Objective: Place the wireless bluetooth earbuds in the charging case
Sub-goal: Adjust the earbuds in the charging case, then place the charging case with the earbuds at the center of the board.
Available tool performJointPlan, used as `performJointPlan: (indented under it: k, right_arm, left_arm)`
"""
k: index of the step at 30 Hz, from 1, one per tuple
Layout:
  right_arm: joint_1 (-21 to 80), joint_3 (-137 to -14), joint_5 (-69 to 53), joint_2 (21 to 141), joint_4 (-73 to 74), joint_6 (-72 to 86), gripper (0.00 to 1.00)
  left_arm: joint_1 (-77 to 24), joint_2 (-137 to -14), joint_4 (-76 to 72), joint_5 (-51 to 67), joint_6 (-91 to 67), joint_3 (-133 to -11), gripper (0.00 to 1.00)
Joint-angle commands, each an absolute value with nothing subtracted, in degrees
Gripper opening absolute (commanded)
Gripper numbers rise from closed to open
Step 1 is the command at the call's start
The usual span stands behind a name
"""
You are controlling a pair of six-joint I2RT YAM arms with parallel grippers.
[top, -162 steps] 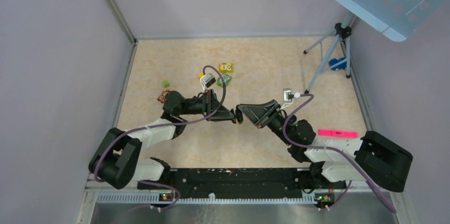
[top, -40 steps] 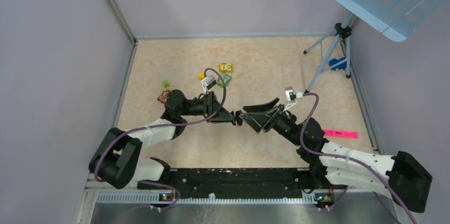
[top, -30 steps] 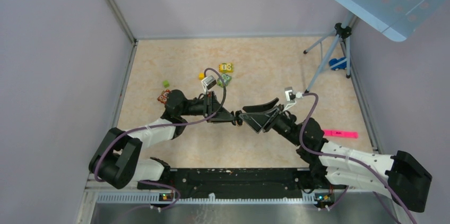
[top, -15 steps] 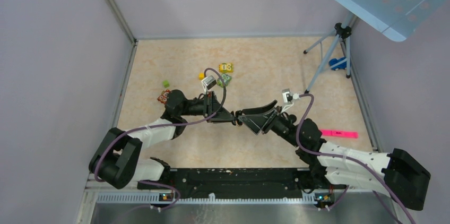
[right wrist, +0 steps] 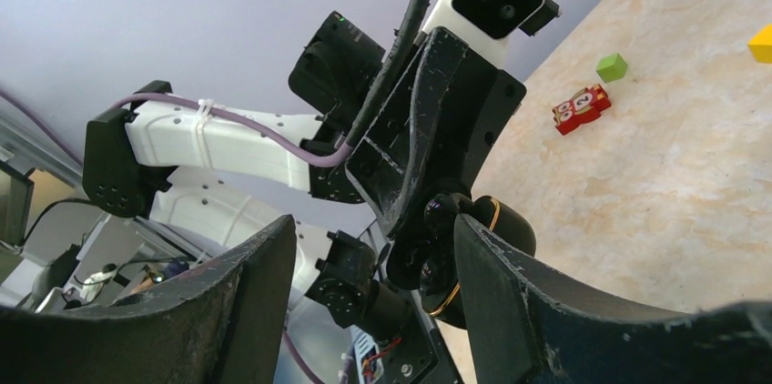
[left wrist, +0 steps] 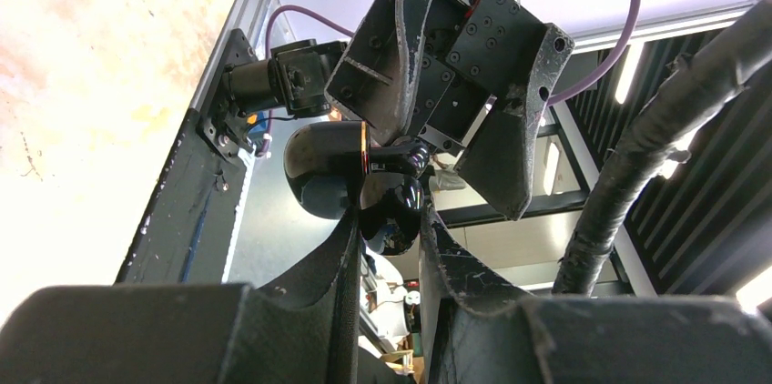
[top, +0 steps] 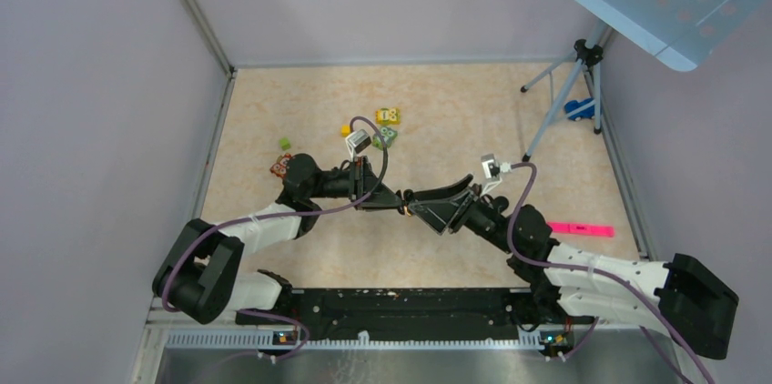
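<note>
My left gripper (top: 398,203) is shut on the black charging case (right wrist: 496,225) and holds it up above the table's middle. The case is open, its lid (left wrist: 320,164) swung aside, and an orange ring runs round its rim. In the right wrist view two glossy black earbuds (right wrist: 443,211) show at its open face; I cannot tell how deep they sit. My right gripper (right wrist: 373,229) is open wide. It faces the left gripper (left wrist: 389,220) tip to tip, and one of its fingers (right wrist: 510,302) lies close beside the case.
Toy blocks lie behind the arms: a yellow one (top: 388,116), a small green one (top: 285,143) and a red one (top: 279,166). A pink strip (top: 580,229) lies at the right. A tripod (top: 564,93) stands at the back right under a tilted blue panel.
The right arm has moved left, bringing its open jaws up to the case, and they have opened, then narrowed a little. The left arm has held still with the case.
</note>
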State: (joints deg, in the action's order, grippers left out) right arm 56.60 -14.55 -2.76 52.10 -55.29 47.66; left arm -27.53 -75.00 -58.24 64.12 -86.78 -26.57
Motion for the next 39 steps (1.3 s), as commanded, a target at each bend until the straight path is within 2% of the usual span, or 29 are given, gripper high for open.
performJointPlan:
  k: [1, 18, 23, 25, 27, 30, 33, 39]
  right_arm:
    - [57.49, -14.01, -3.91, 51.81, -59.4, 47.75, 0.62]
    - [57.54, -11.19, 3.21, 41.95, -51.18, 46.32, 0.61]
    - [57.53, -10.45, 12.22, 35.03, -37.62, 48.42, 0.67]
    - [57.47, -11.49, 15.8, 31.26, -27.26, 49.09, 0.69]
    - [57.46, -13.49, 19.95, 27.98, -15.72, 50.1, 0.71]
    - [57.4, -16.96, 26.95, 23.73, 1.97, 52.54, 0.72]
    - [57.43, -18.94, 32.27, 18.91, 14.51, 55.5, 0.74]
    - [57.38, -26.55, 38.29, 12.32, 32.72, 55.08, 0.74]
  left_arm:
    - [-27.38, -74.35, -60.21, 63.86, -85.43, -27.77, 0.0]
    - [-27.29, -75.11, -60.03, 64.3, -84.95, -28.39, 0.0]
    - [-27.29, -75.03, -60.37, 65.98, -84.68, -29.28, 0.0]
    - [-27.29, -74.73, -58.93, 66.71, -83.52, -30.1, 0.0]
    - [-27.23, -74.44, -52.56, 66.54, -78.62, -31.67, 0.0]
    - [-27.21, -76.15, -34.97, 66.83, -63.2, -36.88, 0.0]
    - [-26.42, -82.59, -27.99, 68.6, -54.0, -43.52, 0.0]
    - [-26.02, -102.92, -29.15, 70.54, -52.03, -57.77, 0.0]
